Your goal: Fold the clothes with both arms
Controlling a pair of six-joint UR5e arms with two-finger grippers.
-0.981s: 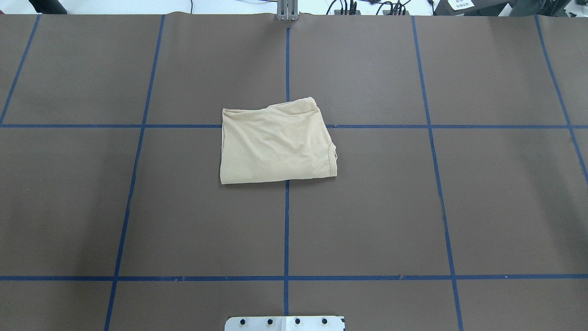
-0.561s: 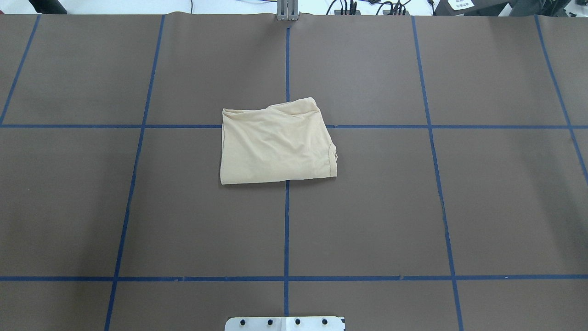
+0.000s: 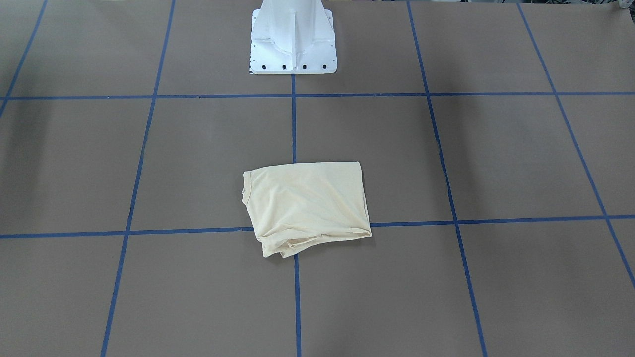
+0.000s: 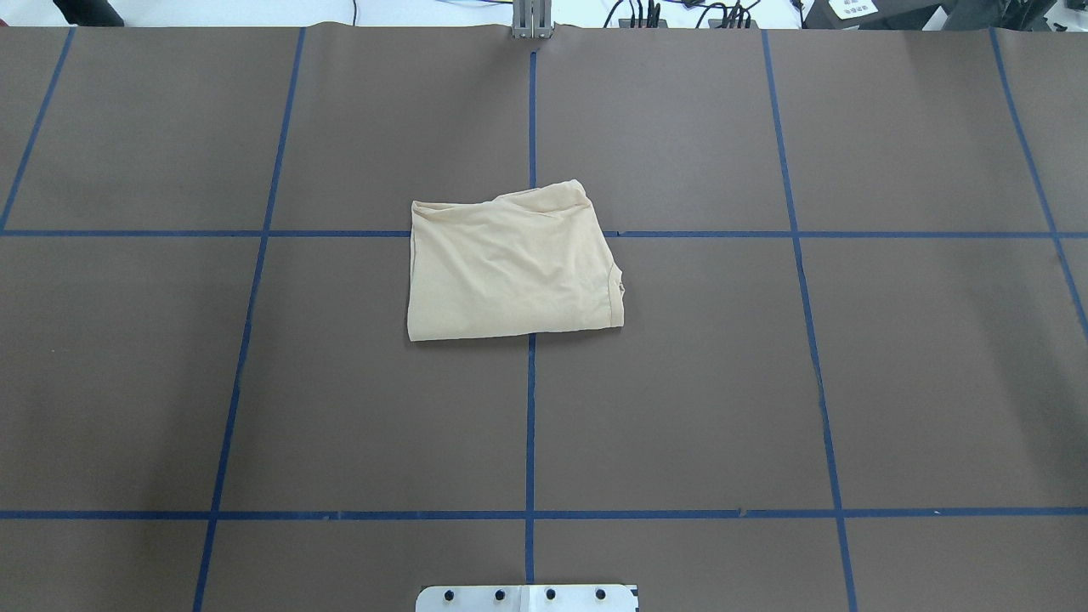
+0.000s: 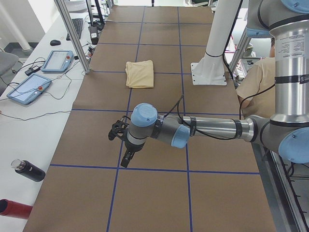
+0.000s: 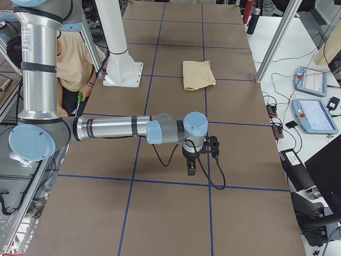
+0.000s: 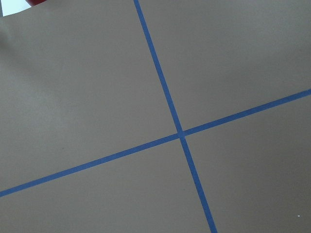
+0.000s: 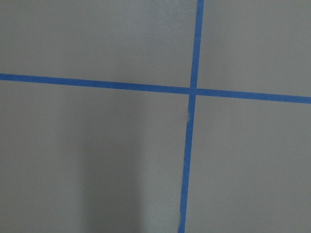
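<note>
The left black two-finger gripper (image 5: 125,159) hung high over the brown paper table (image 4: 255,382) with blue tape lines. It showed only from the side, so I cannot tell if its jaws were open or shut. No cloth hung from it. The thin, pale cream-yellow shirt (image 4: 510,268) lay folded small in the middle of the table, well apart from both arms. The right black two-finger gripper (image 6: 192,169) hung high too, and I cannot tell about its jaws either. The folding looked done. The shirt's far edge was bumpy, with layers poking out, so a knock from an arm could flop it open.
</note>
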